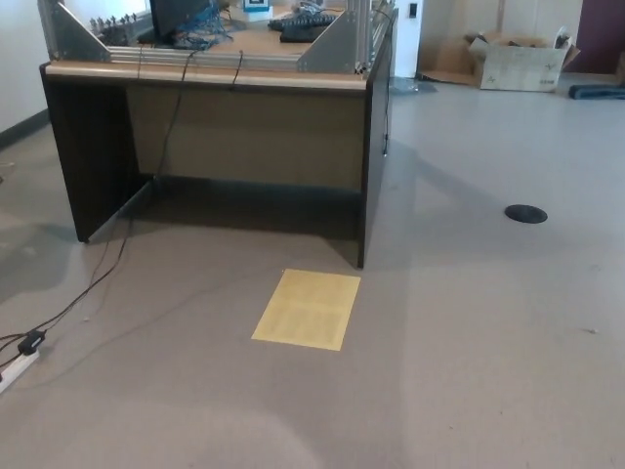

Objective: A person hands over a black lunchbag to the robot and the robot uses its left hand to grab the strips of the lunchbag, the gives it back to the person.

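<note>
Neither hand shows, so I cannot tell their fingers' state; no lunchbag or person appears, only a desk (215, 127) and a yellow sheet (307, 309) on the floor. Handover seems not yet begun; next, the left hand must meet the offered straps.

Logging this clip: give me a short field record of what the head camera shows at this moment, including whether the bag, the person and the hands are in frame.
setting: grey floor in front of a dark desk
on floor: yellow sheet, power strip with cable at left, round black floor cover
background: open cardboard box
lunchbag: not in view
person: not in view
left hand: not in view
right hand: not in view
task stage: handover not visible
</note>
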